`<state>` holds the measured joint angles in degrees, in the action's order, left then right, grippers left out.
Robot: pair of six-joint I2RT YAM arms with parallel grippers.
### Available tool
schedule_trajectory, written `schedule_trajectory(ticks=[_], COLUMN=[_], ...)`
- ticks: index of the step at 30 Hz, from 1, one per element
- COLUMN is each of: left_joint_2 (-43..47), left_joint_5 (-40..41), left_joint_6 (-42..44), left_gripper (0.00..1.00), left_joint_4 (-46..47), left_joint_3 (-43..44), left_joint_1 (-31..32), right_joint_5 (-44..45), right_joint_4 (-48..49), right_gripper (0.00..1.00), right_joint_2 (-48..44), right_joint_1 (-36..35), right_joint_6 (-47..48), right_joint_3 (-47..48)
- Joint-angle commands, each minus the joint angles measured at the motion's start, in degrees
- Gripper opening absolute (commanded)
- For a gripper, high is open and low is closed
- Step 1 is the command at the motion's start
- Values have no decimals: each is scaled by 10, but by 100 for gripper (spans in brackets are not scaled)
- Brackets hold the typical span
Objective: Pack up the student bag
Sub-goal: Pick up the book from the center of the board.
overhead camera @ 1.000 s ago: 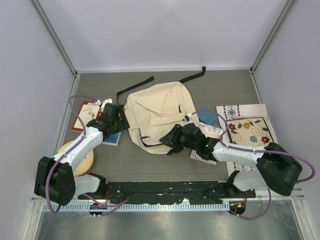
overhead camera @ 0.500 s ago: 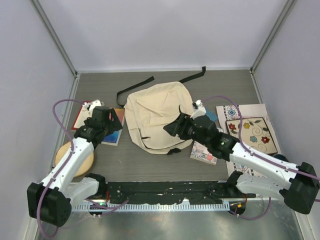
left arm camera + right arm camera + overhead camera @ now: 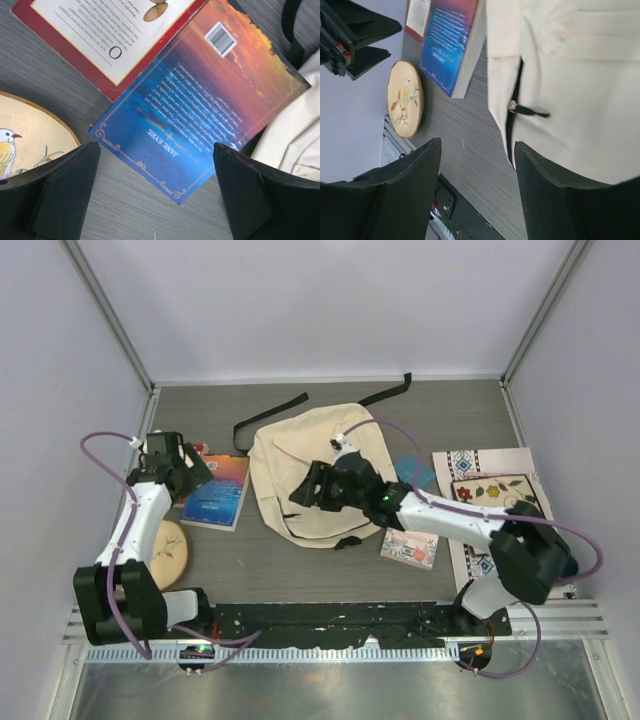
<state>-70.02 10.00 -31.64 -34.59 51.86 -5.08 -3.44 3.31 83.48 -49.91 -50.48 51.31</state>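
Observation:
The student bag [image 3: 320,460] is a cream backpack lying flat mid-table with black straps at its far side. My right gripper [image 3: 303,490] hovers over its near-left edge, open and holding nothing. In the right wrist view the bag [image 3: 570,75] shows a black zipper pull [image 3: 527,111] just beyond my open right gripper [image 3: 477,185]. My left gripper [image 3: 188,470] stands open left of the bag. In the left wrist view my left gripper [image 3: 155,200] is above the corner of a blue "Jane Eyre" book [image 3: 200,100], touching nothing.
A red-bordered book [image 3: 100,35] lies partly under the blue book [image 3: 215,490]. A round wooden plaque with a bird [image 3: 165,552] sits near left. A flowered cloth [image 3: 500,502], a small card [image 3: 410,548] and a blue item [image 3: 412,472] lie right of the bag.
My left arm drew back to the left, off the blue book, and its jaws opened wide. My right arm swung up-left onto the bag's near-left part with jaws wider.

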Motion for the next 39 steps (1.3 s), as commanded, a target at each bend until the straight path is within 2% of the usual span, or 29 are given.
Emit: schedule_trajectory(ticks=[1, 6, 12, 16, 27, 33, 39], left_joint_2=[-42, -78, -103, -116, -135, -157, -126], left_joint_5=[-24, -25, -37, -23, 20, -9, -52], left_joint_6=[16, 5, -4, -4, 3, 2, -8], left_gripper=[100, 100, 100, 100, 100, 100, 97], left_joint_4=[9, 29, 80, 77, 138, 145, 155], left_joint_3=[27, 9, -21, -20, -43, -49, -87], left_joint_1=[-29, -28, -30, -29, -30, -29, -29], right_joint_5=[-31, -27, -33, -40, -57, -64, -66], right_joint_4=[69, 61, 58, 54, 64, 67, 61], right_gripper=[65, 65, 65, 65, 65, 65, 65], right_joint_2=[90, 207, 275, 316, 352, 370, 408], right_joint_1=[-13, -19, -27, -28, -30, -31, -32], right_joint_6=[-6, -21, -16, -16, -16, -18, -27], right_joint_3=[95, 199, 273, 302, 325, 334, 378])
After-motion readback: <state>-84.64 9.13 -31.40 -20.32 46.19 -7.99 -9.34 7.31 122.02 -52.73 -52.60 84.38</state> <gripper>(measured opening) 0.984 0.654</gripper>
